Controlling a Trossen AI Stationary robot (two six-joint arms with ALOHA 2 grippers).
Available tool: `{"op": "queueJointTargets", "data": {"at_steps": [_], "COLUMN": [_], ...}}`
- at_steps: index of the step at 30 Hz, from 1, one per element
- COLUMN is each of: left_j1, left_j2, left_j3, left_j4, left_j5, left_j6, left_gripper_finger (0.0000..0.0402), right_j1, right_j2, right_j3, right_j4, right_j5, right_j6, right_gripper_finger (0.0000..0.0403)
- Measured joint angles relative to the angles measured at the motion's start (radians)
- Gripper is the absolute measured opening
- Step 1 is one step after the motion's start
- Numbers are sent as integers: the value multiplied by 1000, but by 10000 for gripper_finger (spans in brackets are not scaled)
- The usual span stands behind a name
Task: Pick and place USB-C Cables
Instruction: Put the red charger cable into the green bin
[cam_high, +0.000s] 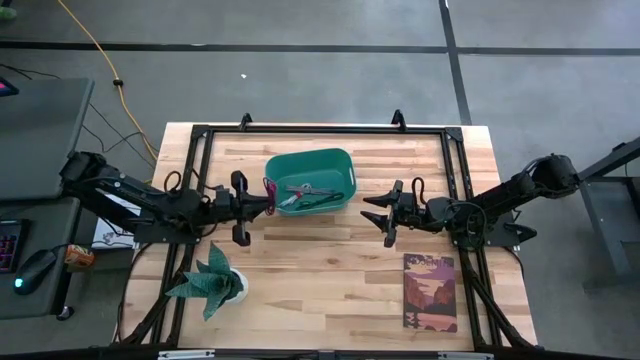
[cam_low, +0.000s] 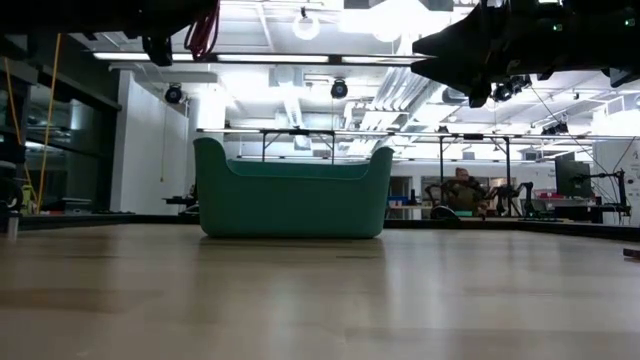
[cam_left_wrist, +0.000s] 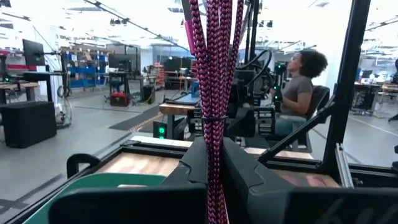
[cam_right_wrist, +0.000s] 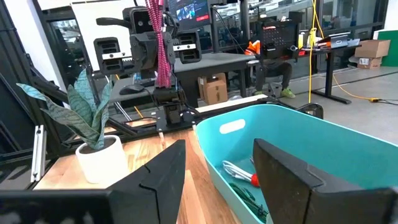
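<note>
A dark maroon cable bundle (cam_left_wrist: 214, 112) stands between my left gripper's (cam_left_wrist: 217, 171) fingers, just at the left rim of the teal bin (cam_high: 335, 165). From the right wrist view it shows upright (cam_right_wrist: 160, 50) in front of that gripper. In the low view it hangs at the top left (cam_low: 204, 30), above the bin (cam_low: 290, 190). Inside the bin lie a white cable with red (cam_right_wrist: 239, 174), a green one (cam_right_wrist: 250, 198) and a grey one (cam_high: 300, 190). My right gripper (cam_high: 376, 215) is open, level, to the right of the bin and touching nothing. My left gripper pinches the maroon bundle between its two fingers (cam_left_wrist: 242, 171), near a thin tie around the strands (cam_left_wrist: 214, 119). The fingers come level from the table's left and lie across the bundle. It stands upright in the hold, lifted clear of the table and bin.
A potted plant (cam_high: 215, 282) stands near the table's near-left corner, and a picture card (cam_high: 430, 292) lies near the near-right. A black frame (cam_high: 320, 128) runs round the table. A person sits in the room beyond (cam_left_wrist: 298, 87).
</note>
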Motion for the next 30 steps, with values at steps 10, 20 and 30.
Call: {"op": "queueJointTargets", "data": {"at_steps": [10,20,30], "left_j1": [2,228,452], "left_j2": [1,141,506], "left_j3": [4,433,818], "left_j4": [0,-718,-1236], "left_j5": [-19,-54,200], "left_j6": [-28,-105,-141], "left_gripper_finger": [0,0,0], "right_j1": [0,-25,-32], "right_j2": [0,0,0], "right_j3": [0,0,-1], "right_j4": [0,10,10], "right_j5": [2,1,-2], "right_j6": [0,5,10], "right_gripper_finger": [179,179,179]}}
